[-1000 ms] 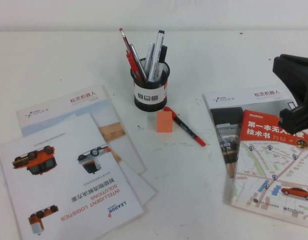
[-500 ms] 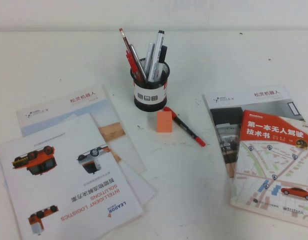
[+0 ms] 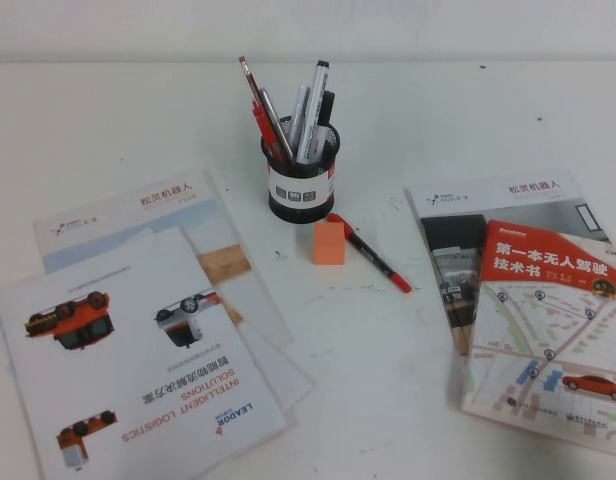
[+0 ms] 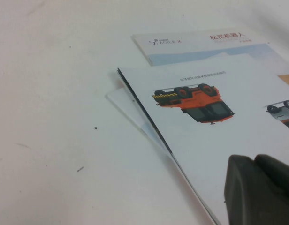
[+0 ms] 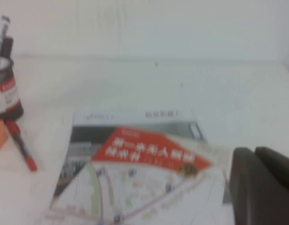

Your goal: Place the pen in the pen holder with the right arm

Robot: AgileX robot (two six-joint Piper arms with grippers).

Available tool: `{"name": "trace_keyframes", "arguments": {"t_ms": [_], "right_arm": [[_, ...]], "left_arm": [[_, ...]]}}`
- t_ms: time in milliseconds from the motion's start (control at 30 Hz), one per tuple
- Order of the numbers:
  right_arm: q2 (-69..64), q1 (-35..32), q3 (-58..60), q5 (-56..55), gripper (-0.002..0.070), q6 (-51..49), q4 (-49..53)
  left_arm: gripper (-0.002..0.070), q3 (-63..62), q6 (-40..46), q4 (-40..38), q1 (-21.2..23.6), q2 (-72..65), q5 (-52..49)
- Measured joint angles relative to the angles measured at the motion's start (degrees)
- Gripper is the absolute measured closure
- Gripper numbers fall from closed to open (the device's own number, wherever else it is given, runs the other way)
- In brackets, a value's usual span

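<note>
The pen (image 3: 313,108), a white-barrelled marker with a black cap, stands upright in the pen holder (image 3: 302,188) among several other pens. The holder is a black mesh cup with a white label band at the table's middle back. It also shows at the edge of the right wrist view (image 5: 7,93). Neither arm shows in the high view. My right gripper (image 5: 254,151) is shut and empty, hovering over the booklets on the right side. My left gripper (image 4: 254,159) is shut and empty above the brochures on the left.
A slim red-and-black pen (image 3: 371,254) and an orange block (image 3: 329,243) lie just in front of the holder. Stacked brochures (image 3: 138,340) cover the left front. Two booklets (image 3: 533,300) lie at the right.
The right arm, seen at the right edge of the high view a second ago, has pulled out of that view. Nothing on the table has moved.
</note>
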State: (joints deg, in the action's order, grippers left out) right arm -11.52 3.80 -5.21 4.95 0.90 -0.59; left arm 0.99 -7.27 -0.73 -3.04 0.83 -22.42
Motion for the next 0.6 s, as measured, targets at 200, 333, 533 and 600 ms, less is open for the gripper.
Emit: {"name": "trace_keyframes", "arguments": {"t_ms": [200, 333, 533, 600], "right_arm": [[6.6, 0.0, 6.5, 2.9, 0.0696, -3.8, 0.6], [9.9, -0.2, 6.5, 9.4, 0.0696, -3.9, 0.6], [12.0, -0.3, 6.6, 14.2, 0.0696, -3.9, 2.1], [12.0, -0.3, 6.6, 14.3, 0.0696, -3.9, 2.1]], "left_arm": [[0.0677, 0.0, 0.0, 0.0, 0.0, 0.0, 0.0], [0.0677, 0.0, 0.0, 0.0, 0.0, 0.0, 0.0], [0.0677, 0.0, 0.0, 0.0, 0.0, 0.0, 0.0], [0.0678, 0.0, 0.0, 0.0, 0.0, 0.0, 0.0]]}}
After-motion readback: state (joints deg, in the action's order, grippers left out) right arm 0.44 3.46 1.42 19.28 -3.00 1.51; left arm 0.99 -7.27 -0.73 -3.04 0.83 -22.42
